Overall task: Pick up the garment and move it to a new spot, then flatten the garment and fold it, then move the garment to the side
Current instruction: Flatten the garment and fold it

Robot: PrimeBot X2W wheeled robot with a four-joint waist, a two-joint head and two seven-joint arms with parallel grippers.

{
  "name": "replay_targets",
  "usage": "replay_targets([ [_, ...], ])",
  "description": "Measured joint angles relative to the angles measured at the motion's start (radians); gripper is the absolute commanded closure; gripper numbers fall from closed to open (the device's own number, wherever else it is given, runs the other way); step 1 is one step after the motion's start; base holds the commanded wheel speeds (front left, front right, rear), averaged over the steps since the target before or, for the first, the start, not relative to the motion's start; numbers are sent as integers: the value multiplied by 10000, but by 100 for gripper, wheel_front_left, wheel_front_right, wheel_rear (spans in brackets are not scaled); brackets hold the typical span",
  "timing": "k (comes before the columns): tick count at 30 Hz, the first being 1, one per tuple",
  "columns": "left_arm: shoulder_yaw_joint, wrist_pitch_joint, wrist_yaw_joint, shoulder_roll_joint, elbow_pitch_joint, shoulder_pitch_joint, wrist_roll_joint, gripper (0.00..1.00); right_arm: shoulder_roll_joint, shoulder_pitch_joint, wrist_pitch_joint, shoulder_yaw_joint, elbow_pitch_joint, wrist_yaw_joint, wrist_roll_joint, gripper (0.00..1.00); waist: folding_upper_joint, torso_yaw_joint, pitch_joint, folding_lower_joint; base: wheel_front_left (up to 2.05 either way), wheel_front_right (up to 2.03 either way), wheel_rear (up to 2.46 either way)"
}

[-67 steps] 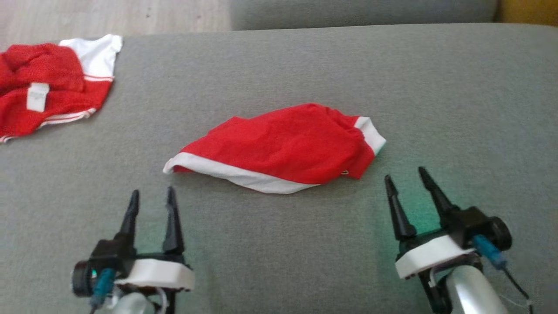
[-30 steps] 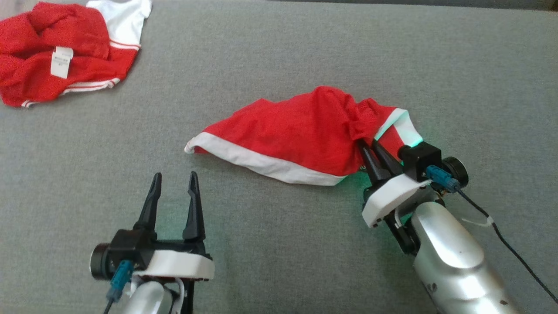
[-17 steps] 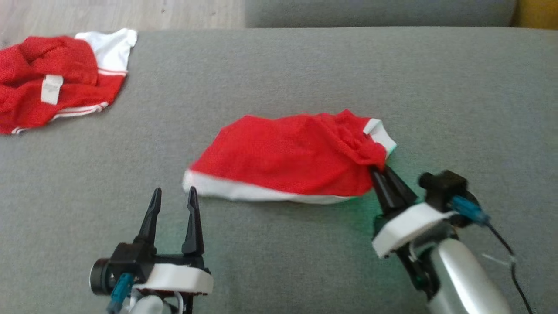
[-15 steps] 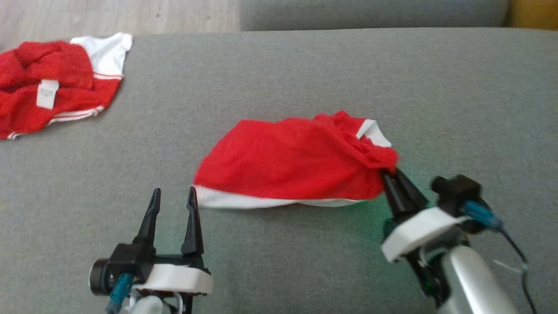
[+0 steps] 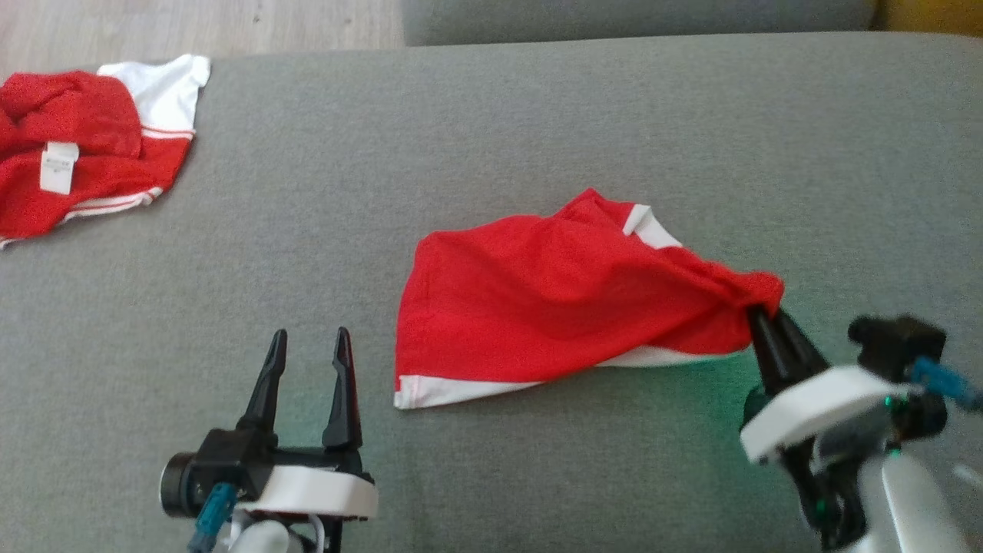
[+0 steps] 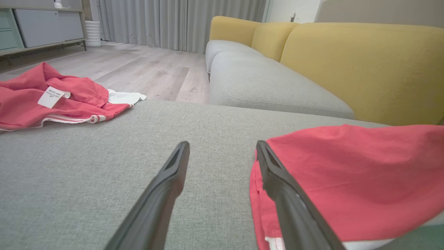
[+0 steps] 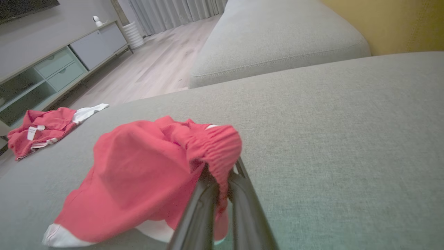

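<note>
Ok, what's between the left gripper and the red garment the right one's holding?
Nothing but bare grey cushion: in the head view a narrow strip separates the open left gripper from the garment.

Right gripper [image 7: 222, 175] is clamping red garment's [image 7: 138, 170] bunched waistband; rest of cloth is trailing onto grey cushion [image 7: 329, 121], mid-surface.

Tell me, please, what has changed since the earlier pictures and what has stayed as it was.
The right gripper reached to the right end of the red garment, shut on it and dragged it toward the robot's right, so the cloth now stretches out from the grip. The left gripper stayed open and idle, and the other garment still lies at the far left of the grey cushion.
</note>
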Motion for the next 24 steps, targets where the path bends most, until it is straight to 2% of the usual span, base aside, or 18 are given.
replay_targets([
  [9,-38,-4,-163,-224,4,-413,151,0,-6,-3080,205,-767,3235,0,391,100,0,671,437,1,0,0,0],
  [12,-42,-17,-215,-276,21,-457,215,0,-12,-3919,92,-1300,4460,0,29,100,0,929,586,1,0,0,0],
  [13,-42,-17,-215,-276,21,-457,215,0,-12,-3919,92,-1300,4460,0,29,100,0,929,586,1,0,0,0],
  [16,-42,-17,-242,-332,54,-545,238,0,-17,-4667,-155,-1730,5503,0,-583,100,0,1126,742,1,0,0,0],
  [17,-35,-17,-242,-347,73,-593,261,0,-15,-4901,-270,-1843,5806,0,-777,94,0,1172,793,2,0,0,0],
  [18,-27,-17,-247,-364,88,-621,293,0,-19,-5131,-372,-1893,6105,0,-930,57,0,1206,837,2,0,0,0],
  [19,-21,-17,-253,-384,109,-631,316,0,-23,-5324,-477,-1902,6372,0,-1127,0,0,1227,870,2,0,0,0],
  [24,29,-17,-330,-470,180,-631,326,0,-23,-5836,-1168,-1724,7260,0,-1806,0,0,1114,912,2,0,0,0],
])
